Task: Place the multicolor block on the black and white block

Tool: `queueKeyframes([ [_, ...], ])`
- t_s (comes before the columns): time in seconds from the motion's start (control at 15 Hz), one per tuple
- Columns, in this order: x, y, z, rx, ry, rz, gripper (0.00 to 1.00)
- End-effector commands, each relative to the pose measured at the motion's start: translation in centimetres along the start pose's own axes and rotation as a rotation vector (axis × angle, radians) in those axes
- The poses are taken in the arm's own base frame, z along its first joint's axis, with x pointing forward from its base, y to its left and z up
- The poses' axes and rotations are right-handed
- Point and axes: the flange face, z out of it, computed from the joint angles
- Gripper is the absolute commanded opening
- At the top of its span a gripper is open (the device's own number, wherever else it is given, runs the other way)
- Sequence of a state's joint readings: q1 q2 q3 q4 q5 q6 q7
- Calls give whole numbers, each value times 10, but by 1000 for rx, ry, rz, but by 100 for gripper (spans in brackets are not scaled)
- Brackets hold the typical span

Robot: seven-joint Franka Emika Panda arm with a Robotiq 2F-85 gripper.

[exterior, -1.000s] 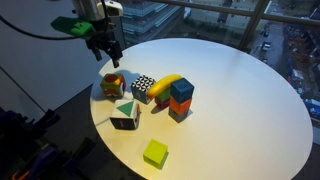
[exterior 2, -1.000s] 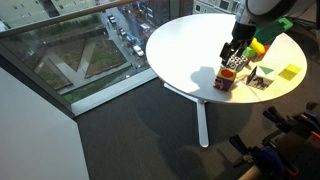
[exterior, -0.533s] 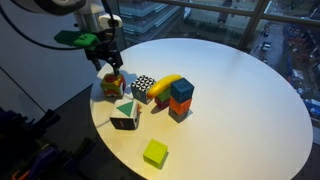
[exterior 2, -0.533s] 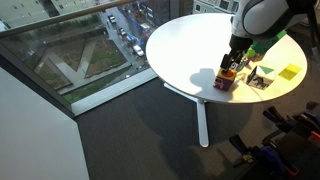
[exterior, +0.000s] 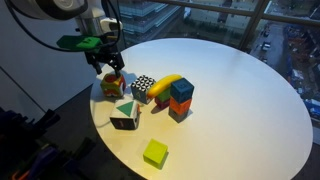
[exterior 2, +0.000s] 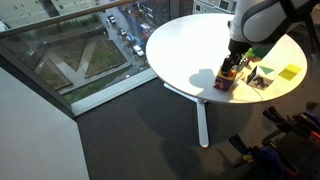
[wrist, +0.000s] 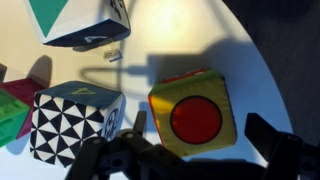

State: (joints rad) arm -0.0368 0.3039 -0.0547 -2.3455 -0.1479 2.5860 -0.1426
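Observation:
The multicolor block (wrist: 195,112) shows a yellow face with a red disc in the wrist view. It sits near the table's edge in both exterior views (exterior: 112,86) (exterior 2: 226,81). My gripper (wrist: 200,128) is open, right above it, with one finger on each side and small gaps to both. It also shows in both exterior views (exterior: 110,70) (exterior 2: 232,66). The black and white block (wrist: 75,125) stands close beside the multicolor block, and it shows in an exterior view (exterior: 143,87).
A white-black cube with a green triangle (exterior: 125,114) (wrist: 80,20) stands near the table edge. Teal-and-orange stacked blocks (exterior: 181,97) and a yellow curved piece (exterior: 168,84) lie beyond the checkered block. A lime block (exterior: 155,152) sits at the front. The round white table (exterior: 230,110) ends close by.
My gripper has come down and slightly sideways onto the multicolor block. The blocks have not moved.

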Motion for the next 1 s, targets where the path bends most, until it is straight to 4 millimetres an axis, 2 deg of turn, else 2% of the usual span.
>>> queueKeyframes([
  [0.0, 0, 0, 0, 0, -2, -1, 100],
  [0.6, 1, 0, 0, 0, -2, -2, 100],
  [0.93, 2, 3, 12, -8, -8, -3, 100],
])
